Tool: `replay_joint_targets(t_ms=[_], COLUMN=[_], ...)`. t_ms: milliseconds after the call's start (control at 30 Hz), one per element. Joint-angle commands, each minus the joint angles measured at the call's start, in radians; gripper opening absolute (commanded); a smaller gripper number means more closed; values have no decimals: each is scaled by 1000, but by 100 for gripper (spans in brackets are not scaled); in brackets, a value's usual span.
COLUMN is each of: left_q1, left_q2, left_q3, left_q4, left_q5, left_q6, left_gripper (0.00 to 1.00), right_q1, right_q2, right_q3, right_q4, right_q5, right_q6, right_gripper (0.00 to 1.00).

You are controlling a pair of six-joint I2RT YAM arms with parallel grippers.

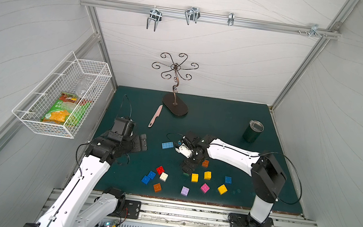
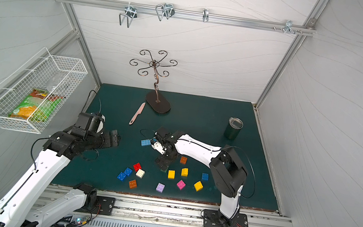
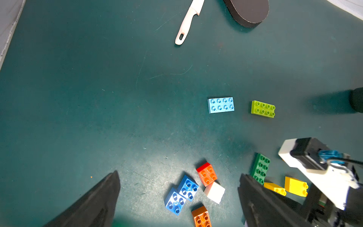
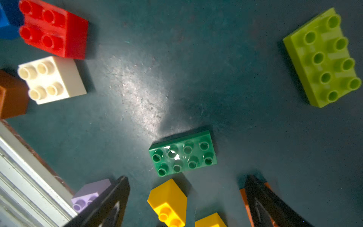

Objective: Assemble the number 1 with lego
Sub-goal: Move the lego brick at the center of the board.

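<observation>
The lego lies loose on the green mat (image 1: 222, 124). A light-blue long brick (image 1: 167, 145) sits mid-table, and a lime one (image 3: 262, 108) lies beside it, hidden under the right arm in both top views. Red (image 1: 160, 170), white (image 1: 163, 176), blue (image 1: 151, 174), orange (image 1: 157, 187), lilac (image 1: 185, 190), pink (image 1: 205, 188) and yellow (image 1: 194, 177) square bricks are scattered near the front. My right gripper (image 4: 187, 177) hangs open, with a dark-green long brick (image 4: 182, 154) flat on the mat just beyond its tips. My left gripper (image 3: 179, 174) is open and empty, left of the bricks.
A pink plastic knife (image 1: 155, 116) and a metal hook stand (image 1: 175, 107) are at the back. A dark tumbler (image 1: 252, 131) stands at the back right. A wire basket (image 1: 62, 95) with snack packets hangs on the left wall. The mat's front edge meets an aluminium rail (image 1: 186, 212).
</observation>
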Motion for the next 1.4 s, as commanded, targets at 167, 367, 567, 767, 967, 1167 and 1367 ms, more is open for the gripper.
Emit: replay_joint_targets(t_ms=[167,367,567,767,967,1167,1367], left_q1=[-3,-3,-3,-3,-3,-3,-3], left_q2=[9,25,26,26,23,20,10], left_q3=[-2,0,0,1,1,1,0], left_q4=[47,47,48,47,47,45,45], left_q5=[13,20,18,17,13,8,5], left_q6=[17,18,17,17,14,15,14], left_gripper=[99,99,99,99,99,98,98], right_q1=[12,13,14,14,-25,-122,-143], right_q2=[66,93,117,130,196,183,179], right_q3=[-32,-33,-41,-27,78,93,89], right_q4=[30,43,58,74,-1,19,20], right_q5=[-18,-6,45,46,77,-1,45], right_q6=[-21,-22,-8,64,267,605,764], right_gripper=[93,93,89,76,56,55,54])
